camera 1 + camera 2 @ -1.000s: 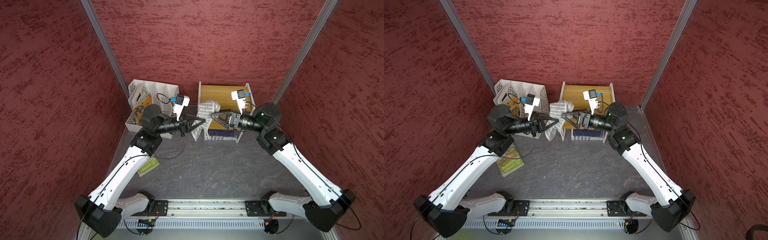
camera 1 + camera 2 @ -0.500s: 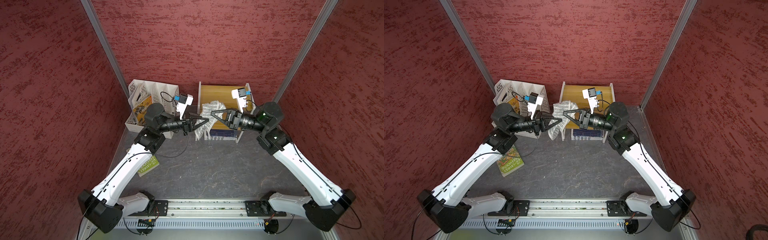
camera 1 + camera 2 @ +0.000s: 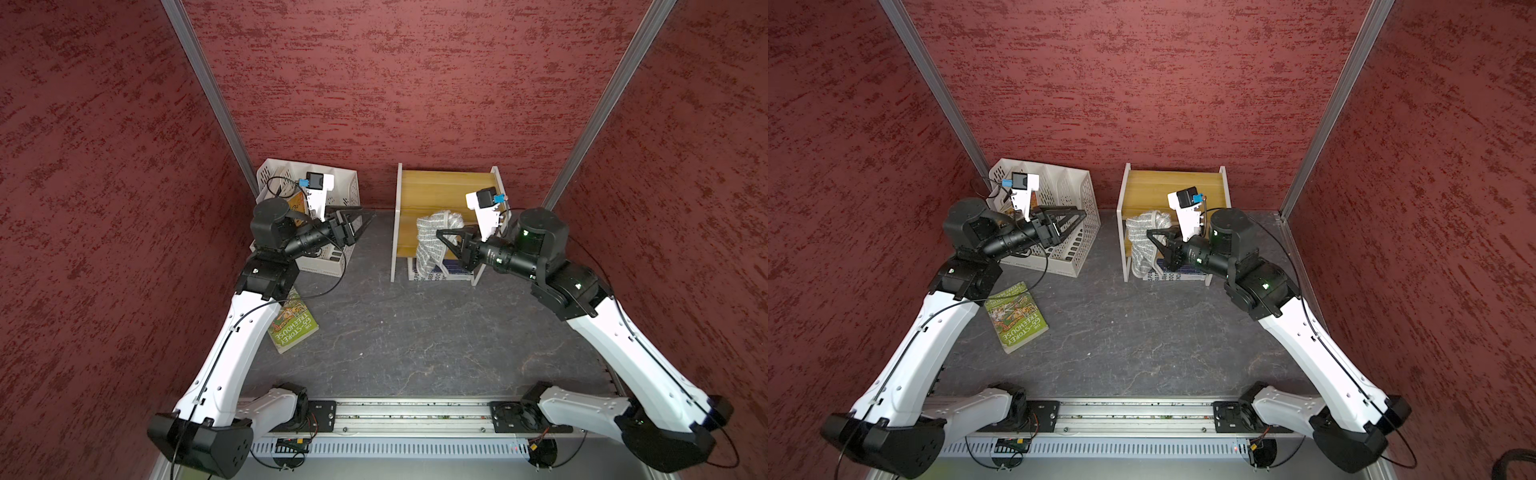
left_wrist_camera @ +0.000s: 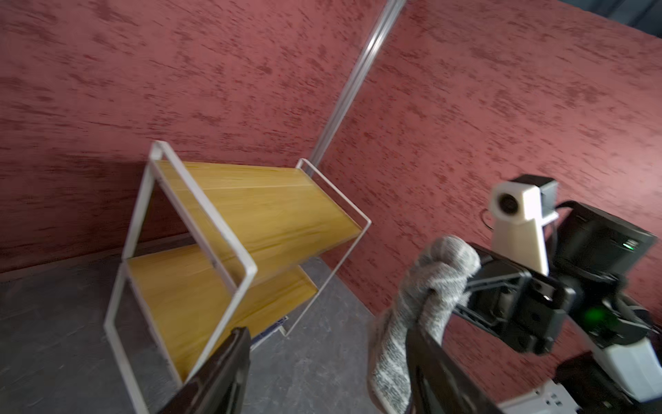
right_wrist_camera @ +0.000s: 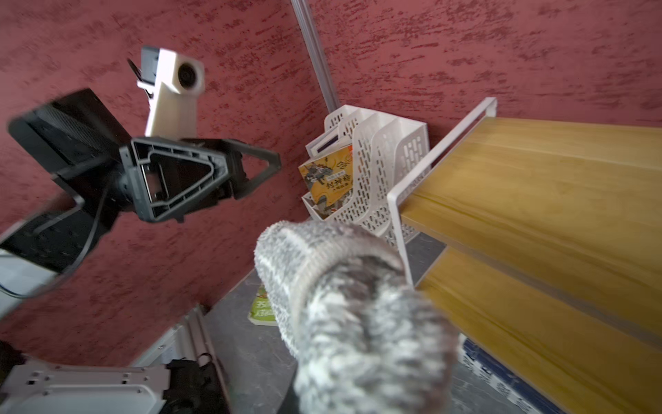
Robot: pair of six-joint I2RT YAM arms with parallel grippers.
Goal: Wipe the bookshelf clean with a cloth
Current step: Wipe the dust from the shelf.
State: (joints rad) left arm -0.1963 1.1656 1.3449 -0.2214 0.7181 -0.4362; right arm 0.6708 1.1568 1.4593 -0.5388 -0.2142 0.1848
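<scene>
The bookshelf (image 3: 444, 187) stands at the back of the dark grey table (image 3: 395, 332), close to the red wall, with its two yellow-tan boards stepped between thin white side panels. The right claw (image 3: 441, 237) is clamped tight on the cloth (image 3: 430, 245), a bunched grey rag with pale stripes. The upper part of the rag bulges above the fingers and the rest hangs down in a loose fold. In both top views the cloth lies over the lower board and the shelf's front edge. The left wrist view shows it held up in the air on the near side of the shelf, and whether it touches the wood cannot be told. The left claw (image 3: 363, 224) is spread wide with nothing between its fingers. It is higher than the white perforated file organizer (image 3: 345, 195), points toward the bookshelf, and is well apart from the cloth. A yellow-covered book (image 5: 327, 182) stands in one slot of the organizer. A green book (image 3: 293, 328) titled "65-Storey Treehouse" lies flat on the table beside the left arm. A blue and white book (image 5: 501, 380) lies under the shelf's lower board, poking out at the front
</scene>
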